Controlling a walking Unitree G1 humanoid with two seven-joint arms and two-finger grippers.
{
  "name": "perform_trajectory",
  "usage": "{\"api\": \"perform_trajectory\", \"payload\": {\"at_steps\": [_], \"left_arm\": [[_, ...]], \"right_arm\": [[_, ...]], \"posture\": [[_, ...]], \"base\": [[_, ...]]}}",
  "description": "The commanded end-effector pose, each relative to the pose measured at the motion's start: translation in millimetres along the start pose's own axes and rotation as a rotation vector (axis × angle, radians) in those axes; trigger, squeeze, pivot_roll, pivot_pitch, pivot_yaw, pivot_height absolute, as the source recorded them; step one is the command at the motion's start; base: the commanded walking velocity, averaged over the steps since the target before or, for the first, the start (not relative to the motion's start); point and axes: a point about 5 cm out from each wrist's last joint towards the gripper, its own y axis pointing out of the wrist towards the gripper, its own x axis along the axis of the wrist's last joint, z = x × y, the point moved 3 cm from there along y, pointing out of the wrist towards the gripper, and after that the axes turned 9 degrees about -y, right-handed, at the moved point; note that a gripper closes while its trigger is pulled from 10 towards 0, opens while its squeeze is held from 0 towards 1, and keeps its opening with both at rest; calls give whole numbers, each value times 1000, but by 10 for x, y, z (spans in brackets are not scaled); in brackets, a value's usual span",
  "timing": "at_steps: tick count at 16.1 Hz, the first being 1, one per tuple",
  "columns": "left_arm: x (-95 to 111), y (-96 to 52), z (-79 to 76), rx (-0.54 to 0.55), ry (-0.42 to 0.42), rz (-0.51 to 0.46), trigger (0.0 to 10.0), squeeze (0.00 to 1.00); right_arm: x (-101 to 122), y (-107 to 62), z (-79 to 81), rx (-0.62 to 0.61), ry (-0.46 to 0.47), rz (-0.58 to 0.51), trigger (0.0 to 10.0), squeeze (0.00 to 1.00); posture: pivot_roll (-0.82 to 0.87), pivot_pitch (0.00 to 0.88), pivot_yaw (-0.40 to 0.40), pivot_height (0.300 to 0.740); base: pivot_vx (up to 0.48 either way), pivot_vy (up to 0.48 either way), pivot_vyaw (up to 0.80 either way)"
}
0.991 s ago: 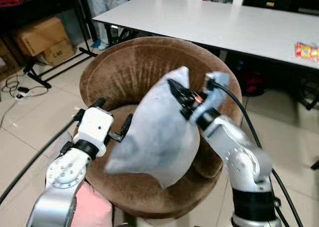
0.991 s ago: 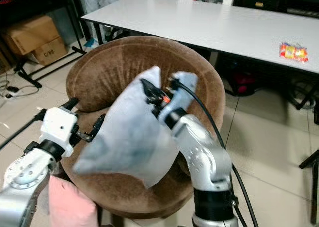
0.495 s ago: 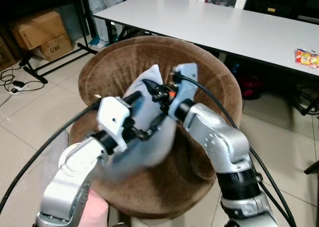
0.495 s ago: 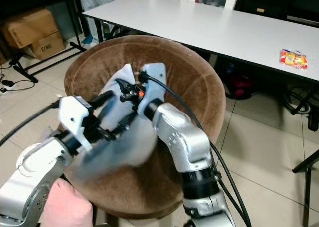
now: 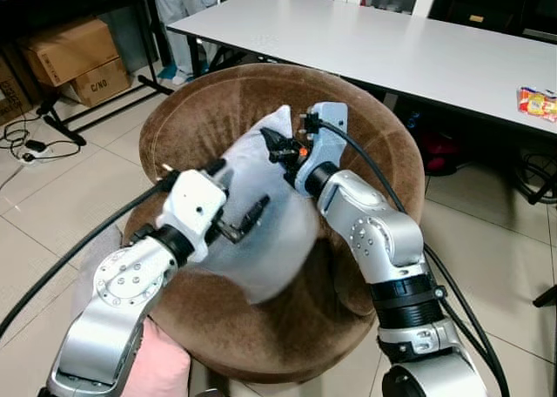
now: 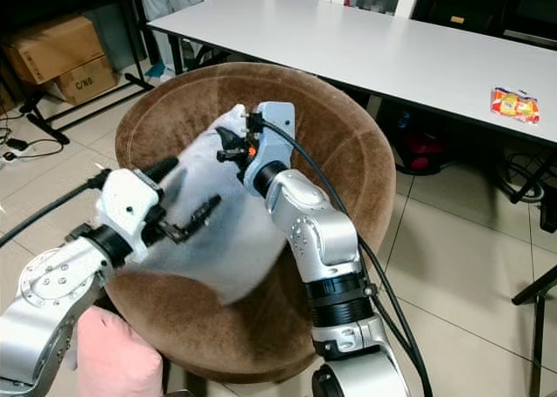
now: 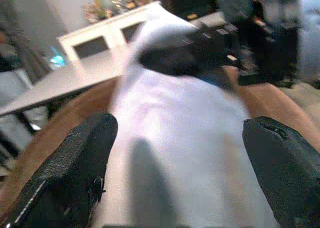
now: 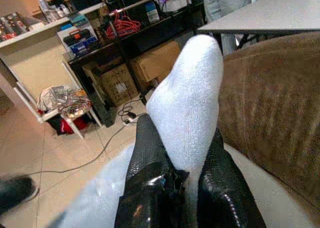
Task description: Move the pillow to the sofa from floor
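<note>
My right gripper pinches a corner of the white pillow over the brown sofa; my left gripper stays open beside it.

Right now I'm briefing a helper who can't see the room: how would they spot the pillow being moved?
Find the round brown sofa chair in front of the long white table. Held up over its seat is the pillow, pale bluish-white. The right pincer clamps its top corner and the left pincer, open, rests against it; a pink cushion sits lower, outside the chair.
</note>
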Motion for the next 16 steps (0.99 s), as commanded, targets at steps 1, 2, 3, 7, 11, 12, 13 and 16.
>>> {"api": "perform_trajectory", "payload": {"at_steps": [1,2,3,7,11,12,13,16], "left_arm": [[87,-6,34,24,19,-35,10000,1000],[64,4,58,34,6,-19,10000,1000],[2,10,62,38,-18,9,10000,1000],[-339,34,68,33,-73,149,10000,1000],[-474,86,211,61,-3,210,10000,141],[-508,91,208,53,-28,220,10000,43],[-569,90,187,36,-57,240,10000,0],[-794,69,143,-18,-83,324,10000,0]], "right_arm": [[192,19,5,-2,-8,-75,10000,0],[179,24,-5,-7,-8,-69,10000,0],[180,28,-2,-6,-8,-69,10000,0],[215,45,42,6,0,-79,10000,0],[233,33,70,20,33,-81,10000,0],[235,29,71,20,36,-82,10000,0],[242,25,73,20,42,-83,10000,0],[286,16,115,31,72,-95,10000,0]], "posture": [[11,0,-23,740],[12,0,-24,740],[12,0,-24,740],[10,0,-23,740],[5,0,-21,740],[1,0,-16,740],[1,0,-16,740],[-2,0,-9,740]], "base": [[0,0,0],[0,0,0],[0,0,0],[0,0,0],[0,0,0],[0,0,0],[0,0,0],[0,0,0]]}}
